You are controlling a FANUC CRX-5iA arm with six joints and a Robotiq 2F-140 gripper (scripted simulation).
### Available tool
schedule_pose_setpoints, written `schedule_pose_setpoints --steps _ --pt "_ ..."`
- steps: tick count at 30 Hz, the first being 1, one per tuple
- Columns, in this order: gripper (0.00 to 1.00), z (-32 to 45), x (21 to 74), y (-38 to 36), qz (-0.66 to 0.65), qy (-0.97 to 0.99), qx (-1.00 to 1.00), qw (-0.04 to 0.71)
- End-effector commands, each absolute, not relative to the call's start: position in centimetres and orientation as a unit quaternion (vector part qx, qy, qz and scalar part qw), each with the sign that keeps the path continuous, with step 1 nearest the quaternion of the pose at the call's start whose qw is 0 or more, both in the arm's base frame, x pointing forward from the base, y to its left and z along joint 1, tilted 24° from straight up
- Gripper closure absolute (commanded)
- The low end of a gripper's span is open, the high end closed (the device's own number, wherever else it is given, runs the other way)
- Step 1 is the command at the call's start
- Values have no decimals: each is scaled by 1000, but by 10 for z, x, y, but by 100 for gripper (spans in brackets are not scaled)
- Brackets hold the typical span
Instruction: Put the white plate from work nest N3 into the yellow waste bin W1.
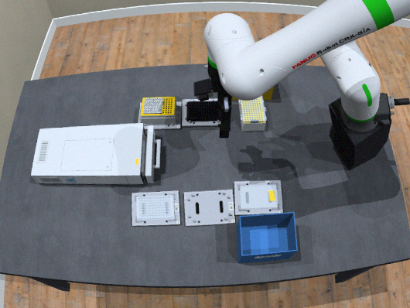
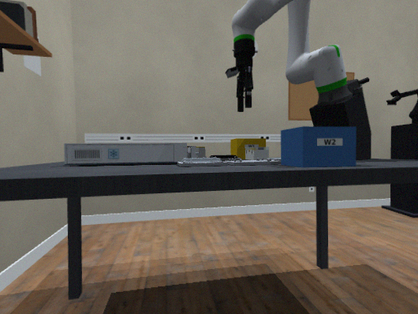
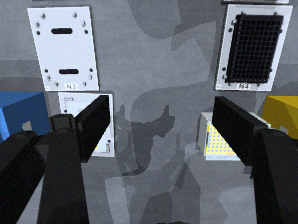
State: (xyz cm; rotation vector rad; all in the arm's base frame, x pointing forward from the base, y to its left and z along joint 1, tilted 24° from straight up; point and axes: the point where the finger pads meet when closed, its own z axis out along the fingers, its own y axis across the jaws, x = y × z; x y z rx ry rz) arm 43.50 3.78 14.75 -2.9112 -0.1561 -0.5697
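Observation:
My gripper (image 1: pixel 224 131) (image 2: pixel 244 106) hangs high above the bench, between the back and front rows of nests. It is open and empty, and the wrist view shows only bench between its fingers. The nest labelled N3 (image 3: pixel 66 47) is the middle one in the front row (image 1: pixel 209 207). Its top is bare with two black slots, and no plate lies on it. The yellow bin W1 (image 2: pixel 248 145) stands upright at the back. The arm mostly covers it in the top view (image 1: pixel 269 93), and only its edge shows in the wrist view (image 3: pixel 282 117). Its inside is hidden.
The white cooler (image 1: pixel 90 153) lies at the left. A white well plate (image 1: pixel 155 207) and a white plate with a yellow tag (image 1: pixel 257 197) sit in the other front nests. At the back are a yellow tip box (image 1: pixel 158 106), a black plate (image 1: pixel 202 112) and a yellow-white plate (image 1: pixel 252 113). The blue bin W2 (image 1: pixel 267 237) is at the front right.

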Motion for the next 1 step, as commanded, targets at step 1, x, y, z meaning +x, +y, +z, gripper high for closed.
schedule_pose_setpoints --steps 1 --pt "30 148 435 38 -192 -52 -976 85"
